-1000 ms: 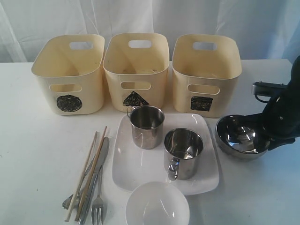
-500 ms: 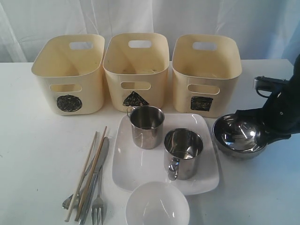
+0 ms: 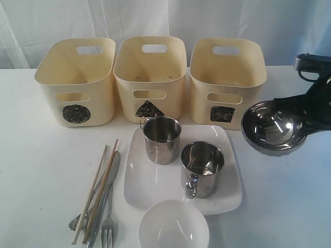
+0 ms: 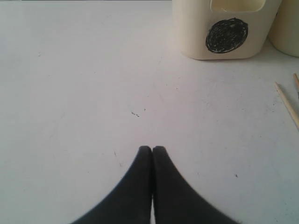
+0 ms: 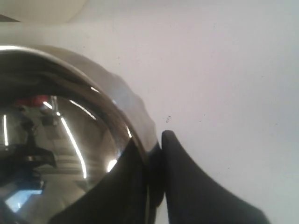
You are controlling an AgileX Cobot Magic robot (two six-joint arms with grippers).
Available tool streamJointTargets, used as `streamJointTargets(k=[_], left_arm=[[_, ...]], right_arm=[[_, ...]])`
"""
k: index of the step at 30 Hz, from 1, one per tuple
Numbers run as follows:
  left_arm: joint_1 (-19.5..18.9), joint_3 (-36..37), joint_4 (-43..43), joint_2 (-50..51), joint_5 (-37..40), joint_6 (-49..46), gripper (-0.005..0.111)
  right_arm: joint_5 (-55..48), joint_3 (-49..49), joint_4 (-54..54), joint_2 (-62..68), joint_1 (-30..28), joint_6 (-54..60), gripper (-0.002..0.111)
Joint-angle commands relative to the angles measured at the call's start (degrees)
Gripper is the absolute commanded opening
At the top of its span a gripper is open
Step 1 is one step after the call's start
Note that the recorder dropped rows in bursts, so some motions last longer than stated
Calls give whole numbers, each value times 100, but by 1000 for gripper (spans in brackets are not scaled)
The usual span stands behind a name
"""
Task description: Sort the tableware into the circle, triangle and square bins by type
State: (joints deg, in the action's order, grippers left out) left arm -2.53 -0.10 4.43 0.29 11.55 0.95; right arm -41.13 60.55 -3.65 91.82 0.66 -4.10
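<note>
The steel bowl (image 3: 273, 128) has risen off the tabletop (image 3: 41, 170) and hangs near the square bin (image 3: 227, 77), the jaws of the right gripper (image 5: 156, 149) pinching its thin rim; being light, stiff and slippery, it probably tilts easily in this rim hold, while the jaws of the left gripper (image 4: 152, 150) are pressed together, empty.

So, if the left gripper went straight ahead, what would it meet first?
Seemingly nothing: ahead of the left gripper lies only table as far as shown; the circle bin stands off that line.
</note>
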Motion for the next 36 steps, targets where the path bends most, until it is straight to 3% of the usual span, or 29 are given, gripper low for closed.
streamJointTargets(k=[1,7,9,11,14,18,21,25,28,31,33,36], left_arm=[[-17,10,-84,-29,-693,48,0],[-17,10,924,-29,-2238,945,0],[-17,10,1683,-29,-2175,2280,0],[-17,10,1736,-29,-2516,2980,0],[-17,-153,1276,-29,-2153,3017,0],[-17,-1008,1141,315,-431,3017,0],[2,-2365,1269,1500,1064,1852,0],[2,-3901,2805,3226,2855,-397,0],[2,-4809,4258,4483,3474,-2064,0],[2,-5388,4942,5332,3583,-2802,2],[2,-5654,5195,5735,3767,-3027,10],[2,-5849,5745,6221,4128,-3480,33]], right_arm=[[49,-4,49,-301,-15,102,0],[49,-4,49,-535,-15,126,0],[49,-4,25,-548,-3,184,0],[14,-4,-262,-550,-3,531,0],[2,-4,-522,-598,-3,835,0],[12,9,-993,-707,-3,1342,0],[37,33,-1850,-865,11,2082,0],[37,210,-2497,-1008,205,2761,0],[21,388,-2526,-1053,498,2817,0],[-68,487,-2526,-1053,754,2817,0],[-133,487,-2526,-1053,922,2817,0],[-172,487,-2560,-1053,1151,2817,0]])
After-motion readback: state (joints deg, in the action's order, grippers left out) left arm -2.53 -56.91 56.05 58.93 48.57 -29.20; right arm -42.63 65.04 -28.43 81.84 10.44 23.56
